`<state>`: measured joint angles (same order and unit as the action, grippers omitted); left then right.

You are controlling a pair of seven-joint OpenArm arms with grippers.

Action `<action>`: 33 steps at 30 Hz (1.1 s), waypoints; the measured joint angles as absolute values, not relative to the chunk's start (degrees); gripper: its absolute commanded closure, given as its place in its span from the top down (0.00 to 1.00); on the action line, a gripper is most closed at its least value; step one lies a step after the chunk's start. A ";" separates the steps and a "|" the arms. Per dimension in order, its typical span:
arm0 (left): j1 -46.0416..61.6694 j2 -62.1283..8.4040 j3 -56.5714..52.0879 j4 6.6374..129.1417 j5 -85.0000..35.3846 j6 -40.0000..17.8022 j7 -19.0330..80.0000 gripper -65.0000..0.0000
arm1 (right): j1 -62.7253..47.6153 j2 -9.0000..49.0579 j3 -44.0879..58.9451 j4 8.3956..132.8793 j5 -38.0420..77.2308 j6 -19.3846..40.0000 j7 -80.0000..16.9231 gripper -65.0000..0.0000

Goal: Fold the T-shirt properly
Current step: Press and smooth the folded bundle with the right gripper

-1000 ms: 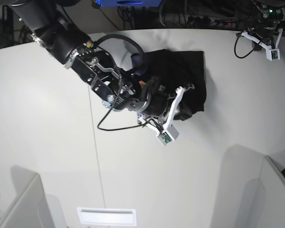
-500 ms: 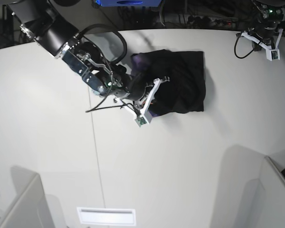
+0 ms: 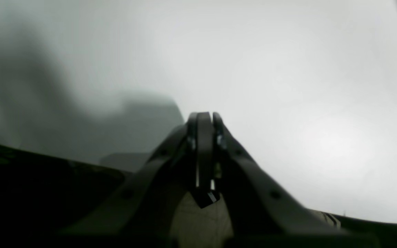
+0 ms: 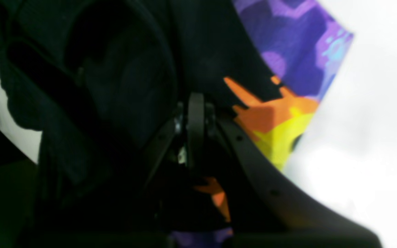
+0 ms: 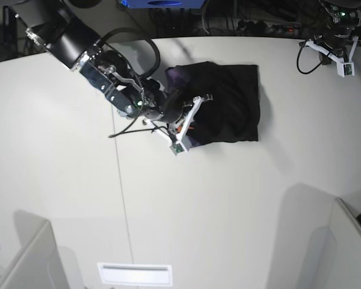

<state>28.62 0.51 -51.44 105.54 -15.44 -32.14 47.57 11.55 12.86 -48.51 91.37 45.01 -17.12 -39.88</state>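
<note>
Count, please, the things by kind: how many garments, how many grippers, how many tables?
T-shirt: 1
Grippers: 2, the right gripper and the left gripper
Table: 1
Total: 4

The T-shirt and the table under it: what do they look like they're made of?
The T-shirt looks like soft matte black knit cloth: it creases and bunches into folds. The orange, yellow and purple print has flat, crisp-edged colour, probably printed ink. The table seems a hard, smooth off-white board, perhaps laminate; a thin seam crosses it, and it holds soft shadows.
</note>
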 measured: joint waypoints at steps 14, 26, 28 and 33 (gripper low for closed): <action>29.87 0.75 -51.44 112.12 -15.42 -32.56 47.79 0.00 | 16.12 -2.96 -52.40 81.14 45.21 -17.02 -39.62 0.00; 29.12 0.69 -53.71 112.09 -17.26 -32.80 47.68 0.00 | 22.98 -3.14 -59.18 95.68 46.48 -16.78 -49.15 0.00; 28.80 0.47 -56.47 112.05 -22.37 -32.10 47.66 0.00 | 22.17 -1.37 -53.91 98.26 46.06 -18.50 -51.75 0.00; 32.49 -2.11 -56.51 112.07 -41.54 -32.32 47.81 0.00 | 17.52 6.70 -41.82 99.42 45.06 -19.64 -53.08 0.00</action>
<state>32.49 -2.11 -56.51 112.07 -41.54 -32.32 47.81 17.52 6.70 -41.82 99.42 45.06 -19.64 -53.08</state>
